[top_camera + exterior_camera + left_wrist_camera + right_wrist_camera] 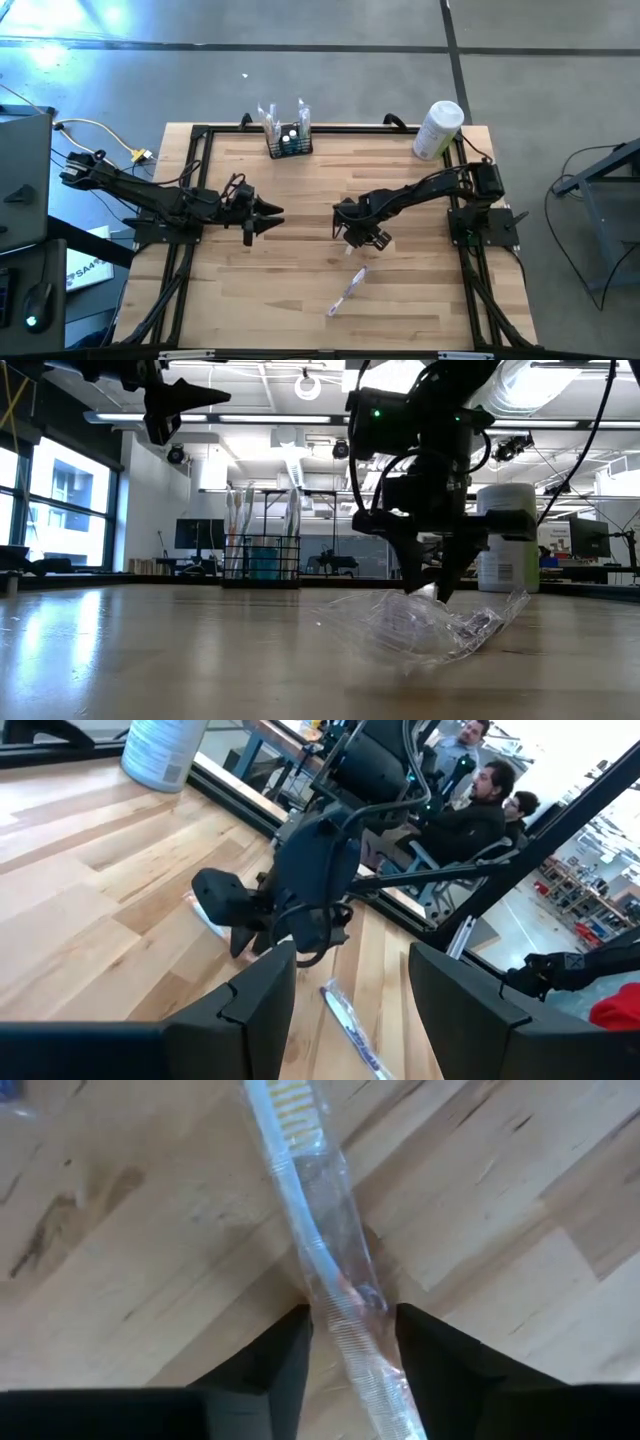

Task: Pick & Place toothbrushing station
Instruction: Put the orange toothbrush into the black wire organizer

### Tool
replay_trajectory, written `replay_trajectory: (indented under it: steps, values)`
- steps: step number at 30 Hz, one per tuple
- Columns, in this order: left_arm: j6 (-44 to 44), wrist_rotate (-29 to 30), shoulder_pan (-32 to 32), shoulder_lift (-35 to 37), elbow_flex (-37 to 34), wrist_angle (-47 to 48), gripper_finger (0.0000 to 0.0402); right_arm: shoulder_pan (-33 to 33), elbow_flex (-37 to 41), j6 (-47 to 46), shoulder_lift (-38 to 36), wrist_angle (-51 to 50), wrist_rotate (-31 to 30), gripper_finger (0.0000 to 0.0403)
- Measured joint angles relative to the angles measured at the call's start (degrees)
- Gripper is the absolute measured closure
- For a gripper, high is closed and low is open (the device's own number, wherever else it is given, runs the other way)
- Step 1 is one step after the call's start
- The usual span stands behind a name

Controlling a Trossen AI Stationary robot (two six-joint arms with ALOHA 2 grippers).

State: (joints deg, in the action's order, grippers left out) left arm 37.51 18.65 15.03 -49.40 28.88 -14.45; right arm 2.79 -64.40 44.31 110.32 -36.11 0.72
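The toothbrushing station [288,140], a small black rack with several toothbrushes standing in it, stands at the table's far edge, left of centre [262,555]. A toothbrush in a clear wrapper [318,1250] lies flat on the table under my right gripper [352,1355]. The gripper points down, fingers open on either side of the toothbrush [366,238]. A second wrapped toothbrush [347,290] lies nearer the front edge. My left gripper [266,213] hangs open and empty above the table's left half [352,990]. My right gripper comes from above with its fingers lying across the wrapped toothbrush's handle [345,1315]. The clear wrapper's two edges meet the fingers' [292,1350] inner faces, while the handle itself stays clear of them. The toothbrush lies on the table.
A tall white cylindrical container [437,130] stands at the far right corner. A black frame [200,135] runs along the table's edges. People sit beyond the table [480,800]. Bare wood lies between the arms and near the front left.
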Motion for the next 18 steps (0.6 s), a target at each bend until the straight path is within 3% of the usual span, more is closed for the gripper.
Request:
replay_trajectory:
  steps: [3, 8, 18]
  values:
    - [0.1, 0.0, 0.0, 0.0, 0.0, 0.2, 0.0208, 0.1, 0.0, -1.0, 0.1, -0.2, 0.6, 0.0291]
    - [0.3, -0.1, 0.0, 0.0, 0.0, 1.6, 0.0208, 0.2, 0.2, -2.4, -0.3, -1.2, 1.0, 0.0381]
    - [-3.9, 0.5, 0.0, 0.0, 0.0, 2.3, 0.0208, 0.1, 0.6, -11.4, -5.6, -2.7, -4.8, 0.0391]
